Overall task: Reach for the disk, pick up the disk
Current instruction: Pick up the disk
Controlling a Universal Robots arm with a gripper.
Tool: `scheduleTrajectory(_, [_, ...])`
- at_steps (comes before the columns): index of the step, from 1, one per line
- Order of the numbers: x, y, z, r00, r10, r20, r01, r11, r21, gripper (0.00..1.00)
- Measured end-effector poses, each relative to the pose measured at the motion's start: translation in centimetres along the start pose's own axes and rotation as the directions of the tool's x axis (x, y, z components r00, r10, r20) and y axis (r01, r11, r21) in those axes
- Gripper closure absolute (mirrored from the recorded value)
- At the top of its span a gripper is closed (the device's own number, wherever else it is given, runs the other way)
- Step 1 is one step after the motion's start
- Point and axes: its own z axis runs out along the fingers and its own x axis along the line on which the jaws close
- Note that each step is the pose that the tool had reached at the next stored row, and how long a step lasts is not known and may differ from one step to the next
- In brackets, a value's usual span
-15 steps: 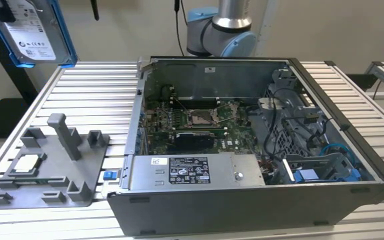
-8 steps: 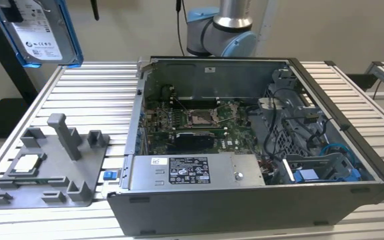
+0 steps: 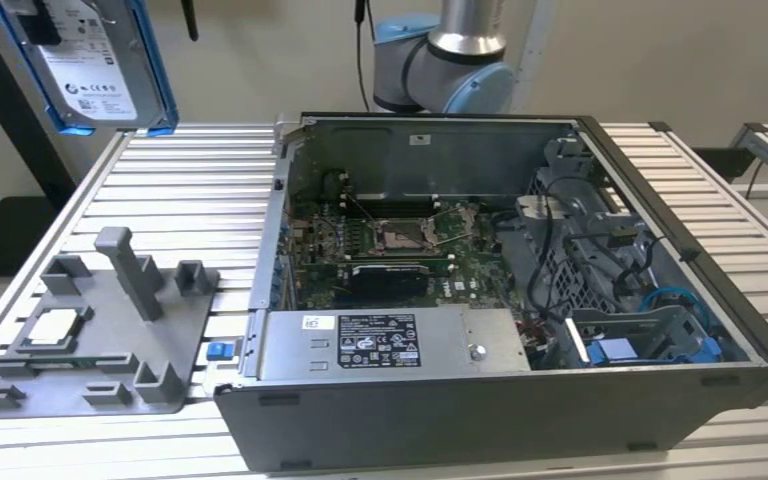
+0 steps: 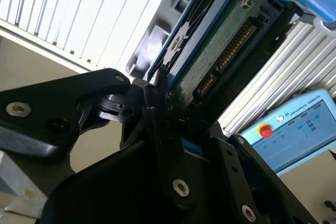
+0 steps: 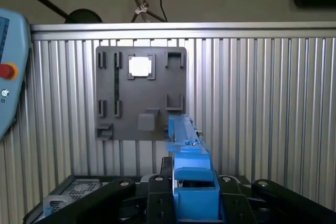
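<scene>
- The gripper (image 5: 193,196) is holding the disk (image 3: 91,62). Its jaws are closed down to the width of the drive and are pressing on it from both sides.
- In the first wrist view the black fingers (image 5: 157,190) are flanking the blue bracket (image 5: 190,179), which is showing edge-on between them.
- In the exterior view the disk is hanging in the air, clear of the table (image 3: 157,180), over the far corner on the exterior view's left. It is standing nearly upright with its labelled face turned to the camera.
- A white label (image 3: 88,75) is covering much of that silver face, carrying dark print, small logos and barcode strips.
- In the second wrist view the disk's other face is showing a green circuit board (image 4: 210,56) and a row of connector pins.
- The open computer case (image 3: 518,420) is lying on the table, well apart from the disk. A black label (image 3: 377,341) with white print is sitting on its silver power supply (image 3: 484,345), and a small white sticker (image 3: 315,322) is sitting beside that label.
- A grey fixture plate (image 3: 117,385) is lying on the table to the case's left in the exterior view. A small white-topped chip (image 3: 53,327) is sitting in one of its pockets.
- A light-blue teach pendant (image 4: 296,129) with a red button and lettering along its upper edge is showing in both wrist views.
</scene>
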Motion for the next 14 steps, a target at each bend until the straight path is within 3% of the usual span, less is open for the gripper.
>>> scheduleTrajectory(14, [-0.06, -1.99, 0.02, 1.0, 0.0, -0.0002, 0.0, 1.0, -0.0001, 1.0])
